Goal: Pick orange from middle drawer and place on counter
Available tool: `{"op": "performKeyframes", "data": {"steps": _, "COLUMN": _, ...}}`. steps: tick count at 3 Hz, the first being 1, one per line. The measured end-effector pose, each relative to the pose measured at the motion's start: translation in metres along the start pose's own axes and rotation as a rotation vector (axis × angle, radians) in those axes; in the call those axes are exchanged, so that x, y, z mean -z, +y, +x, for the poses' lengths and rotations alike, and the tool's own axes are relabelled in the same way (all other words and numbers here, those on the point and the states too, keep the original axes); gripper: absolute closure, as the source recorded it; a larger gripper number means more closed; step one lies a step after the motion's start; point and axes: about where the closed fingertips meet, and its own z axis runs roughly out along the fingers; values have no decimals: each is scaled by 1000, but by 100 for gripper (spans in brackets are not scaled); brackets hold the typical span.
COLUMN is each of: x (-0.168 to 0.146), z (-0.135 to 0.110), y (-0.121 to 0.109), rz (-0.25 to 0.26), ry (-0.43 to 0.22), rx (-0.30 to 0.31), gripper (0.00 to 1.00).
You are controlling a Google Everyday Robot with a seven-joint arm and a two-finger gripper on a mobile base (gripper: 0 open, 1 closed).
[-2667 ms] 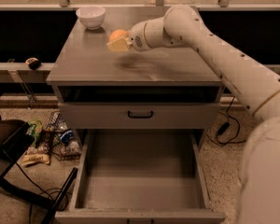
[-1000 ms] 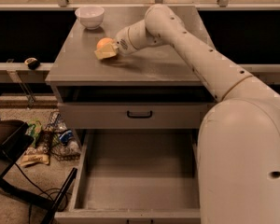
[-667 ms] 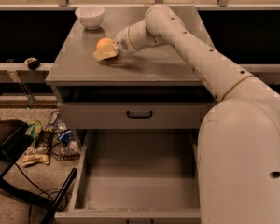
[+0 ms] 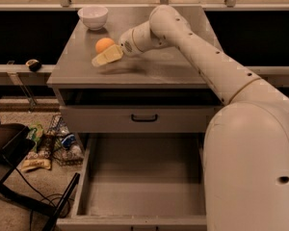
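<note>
Over the tabletop (image 4: 159, 71), reaching leftward with the tool (image 4: 104, 56), keeping it low at the near side of the orange (image 4: 104, 44). Clenched or released: released. Leaving the orange sitting on the left part of the tabletop, near the white bowl (image 4: 93, 17) at the back corner. Below, showing the middle drawer (image 4: 144, 186) standing pulled out under the handled drawer front (image 4: 144, 118).
</note>
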Motion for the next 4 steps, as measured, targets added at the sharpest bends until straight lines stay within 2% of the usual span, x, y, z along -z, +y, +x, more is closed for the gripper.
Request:
{"op": "performKeyframes", "data": {"steps": 1, "x": 8, "z": -2, "y": 3, "rz": 15, "ry": -48, "rx": 16, "gripper": 0}}
{"op": "performKeyframes", "data": {"steps": 2, "x": 67, "z": -14, "y": 17, "rz": 91, "ry": -93, "rx": 77, "gripper": 0}}
{"op": "performKeyframes", "data": {"steps": 3, "x": 123, "z": -21, "y": 43, "rz": 165, "ry": -84, "rx": 134, "gripper": 0}}
{"op": "performKeyframes", "data": {"steps": 4, "x": 179, "z": -22, "y": 71, "rz": 266, "ry": -78, "rx": 168, "gripper": 0}}
